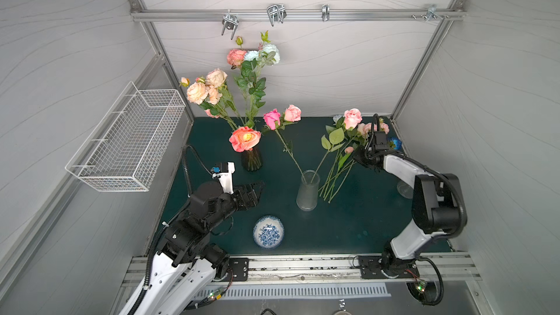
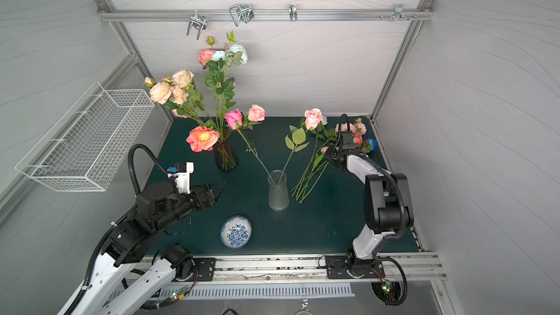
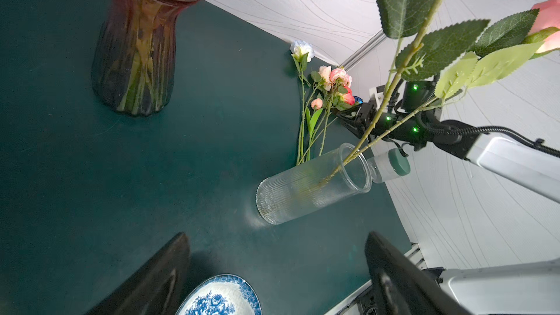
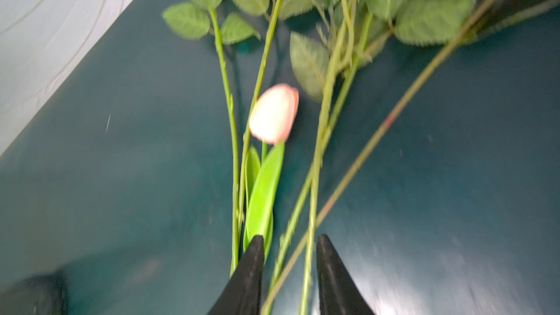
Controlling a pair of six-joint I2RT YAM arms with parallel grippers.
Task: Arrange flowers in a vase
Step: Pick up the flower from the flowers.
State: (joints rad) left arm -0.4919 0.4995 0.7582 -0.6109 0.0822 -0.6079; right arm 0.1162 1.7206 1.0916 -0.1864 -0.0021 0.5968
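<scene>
Several green stems of the loose flowers (image 4: 312,177) run through the gap of the right gripper (image 4: 290,236), whose fingers (image 4: 245,274) stand narrowly apart and press on none, with a pink bud (image 4: 274,113) just beyond the fingertips and leafy heads farther out. Judged so, the step in hand is picking one flower off the mat (image 4: 121,177); the next move calls for shutting on a single stem, lifting it free of its neighbours and carrying it to the clear vase (image 1: 308,190), well apart from these fingers. Beyond that, the left gripper (image 1: 259,193) hovers spread wide and empty.
</scene>
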